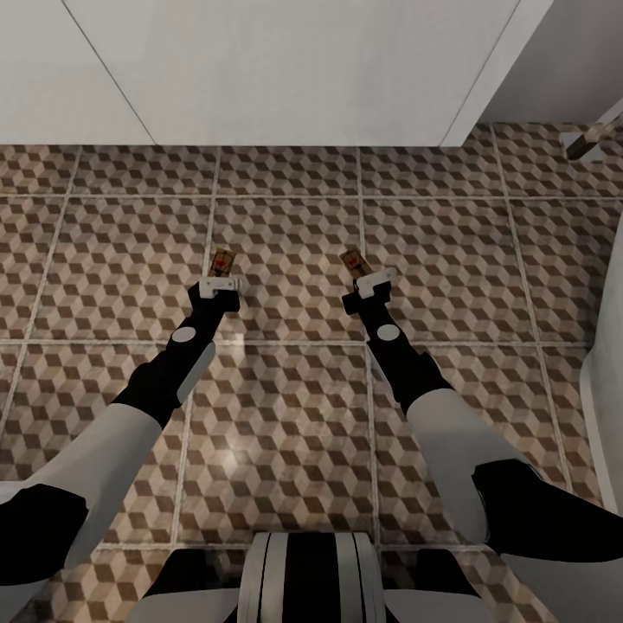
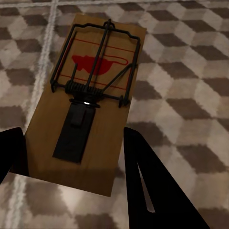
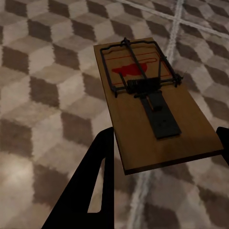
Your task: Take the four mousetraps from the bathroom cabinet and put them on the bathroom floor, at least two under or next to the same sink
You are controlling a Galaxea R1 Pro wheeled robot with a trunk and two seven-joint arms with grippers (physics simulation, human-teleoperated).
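Two mousetraps were in play, one in each gripper. The left mousetrap sat between the dark fingers of the left gripper, which was clamped on the board's near end; in the left wrist view this trap showed its tan board, black wire frame and spring, and a red mouse print, with a finger against one long edge and the other finger at the opposite edge. The right mousetrap was likewise pinched at its near end by the right gripper; the right wrist view showed that board tilted slightly, wire bar and red print on top, and one finger against its side. Both traps were held out over the bathroom floor, whose cube-patterned tiles ran beneath both outstretched arms; whether the boards touched the tiles could not be told. Beyond them stood white panels rising from the floor.
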